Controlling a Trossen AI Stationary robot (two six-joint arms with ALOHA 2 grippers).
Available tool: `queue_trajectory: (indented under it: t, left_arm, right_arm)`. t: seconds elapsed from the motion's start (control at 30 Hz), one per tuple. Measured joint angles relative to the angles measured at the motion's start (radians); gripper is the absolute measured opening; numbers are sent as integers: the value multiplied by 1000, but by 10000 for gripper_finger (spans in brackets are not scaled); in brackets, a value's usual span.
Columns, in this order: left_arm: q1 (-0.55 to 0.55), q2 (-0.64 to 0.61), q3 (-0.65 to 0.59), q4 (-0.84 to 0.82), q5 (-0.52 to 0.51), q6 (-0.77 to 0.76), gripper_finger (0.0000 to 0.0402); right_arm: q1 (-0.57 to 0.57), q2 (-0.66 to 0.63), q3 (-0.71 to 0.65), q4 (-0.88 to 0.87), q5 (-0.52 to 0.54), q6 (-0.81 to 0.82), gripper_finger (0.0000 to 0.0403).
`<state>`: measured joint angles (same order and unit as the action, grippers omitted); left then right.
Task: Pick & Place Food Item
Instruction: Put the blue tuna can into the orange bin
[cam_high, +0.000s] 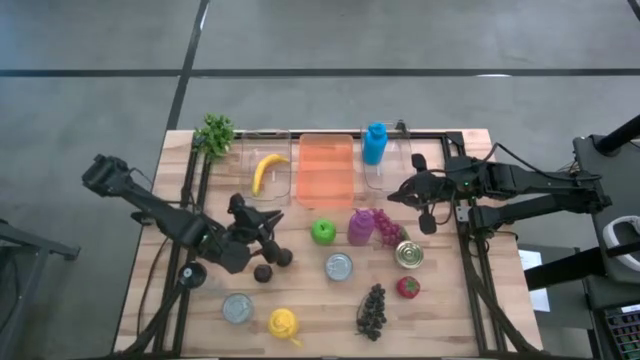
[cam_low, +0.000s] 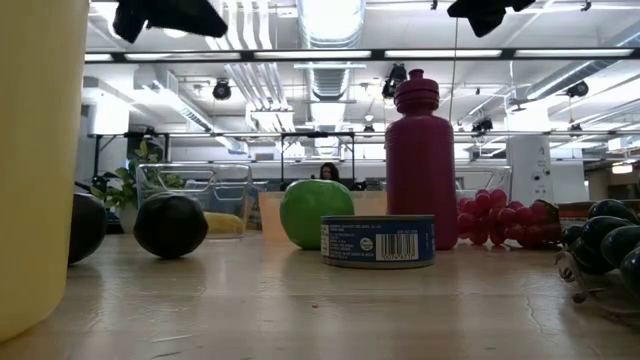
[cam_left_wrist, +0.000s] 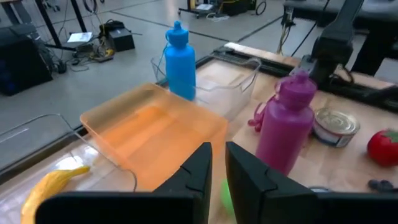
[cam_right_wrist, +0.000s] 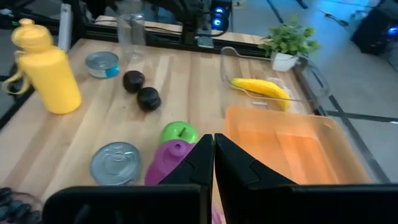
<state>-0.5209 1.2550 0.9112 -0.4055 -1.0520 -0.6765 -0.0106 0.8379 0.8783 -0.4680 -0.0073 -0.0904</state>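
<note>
Yellow bottle (cam_low: 35, 160) fills the near left corner of the low view, standing close to the desk's (cam_high: 450, 320) front edge. Bare wood lies open along the front right corner and down the left side; the back edge is lined with bins.

The left gripper (cam_high: 268, 222) hangs above the desk's left middle. Its fingers are drawn nearly together with only a narrow slit between them, and nothing shows in that slit. Two dark round fruits (cam_high: 272, 265) lie on the wood just beside it, toward the front edge, touching neither finger. The right gripper (cam_high: 400, 193) hovers over the back right, fingers pressed together and empty.

Counted:
- Four bottles: yellow, magenta (cam_high: 360, 226), blue and clear (cam_high: 375, 143).
- Three tins (cam_high: 339, 266).
- One green apple (cam_high: 322, 231).
- One banana (cam_high: 266, 170).
- One tomato (cam_high: 407, 287).
- Two grape bunches, red (cam_high: 386, 228) and dark (cam_high: 372, 310).
- One potted plant (cam_high: 214, 133) at the back left corner.
- One orange bin (cam_high: 325, 168), between two clear bins (cam_high: 283, 190).

The banana lies in the left clear bin; the blue bottle stands in the right one.
</note>
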Motion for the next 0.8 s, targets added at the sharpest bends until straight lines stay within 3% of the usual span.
queue_trajectory:
  t: [0.33,0.8]
  left_arm:
    - [-2,15,-29,133,5,123,47]
    - [-2,15,-29,154,5,153,47]
  right_arm:
    - [4,2,0,0,-96,-31,8]
    - [26,29,0,-81,-104,-20,8]
